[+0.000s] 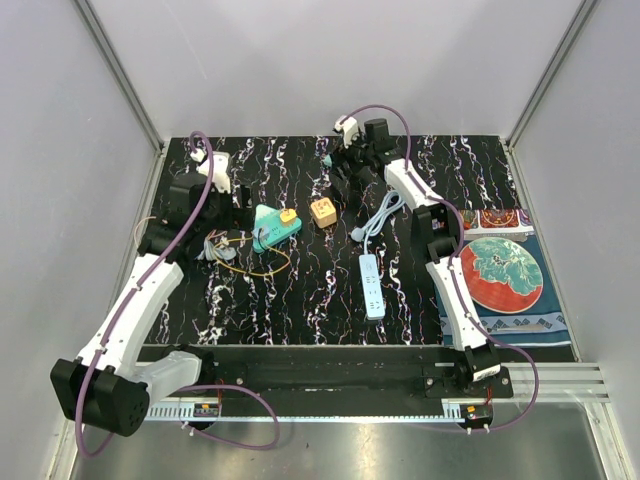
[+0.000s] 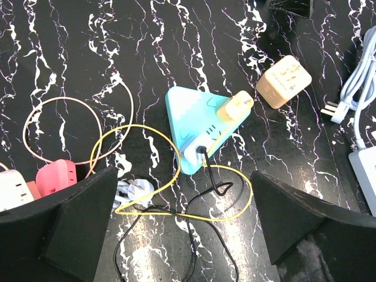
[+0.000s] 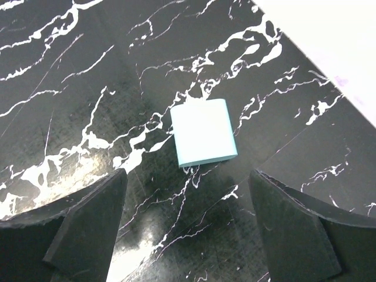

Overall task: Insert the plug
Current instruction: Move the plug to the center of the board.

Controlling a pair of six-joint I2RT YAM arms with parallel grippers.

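The left gripper (image 2: 185, 202) hangs wide and empty over the triangular socket (image 2: 191, 126), while the right gripper (image 3: 188, 205), also wide, frames the pale block (image 3: 204, 132), probably to grasp it.

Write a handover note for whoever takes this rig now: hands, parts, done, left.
Left hand: open, empty, above the teal socket.
Right hand: open, empty, above a pale teal block lying on the table.
Done: a yellow plug stands in the socket.
Left: the tan plug lies loose beside the socket, likely still to insert.
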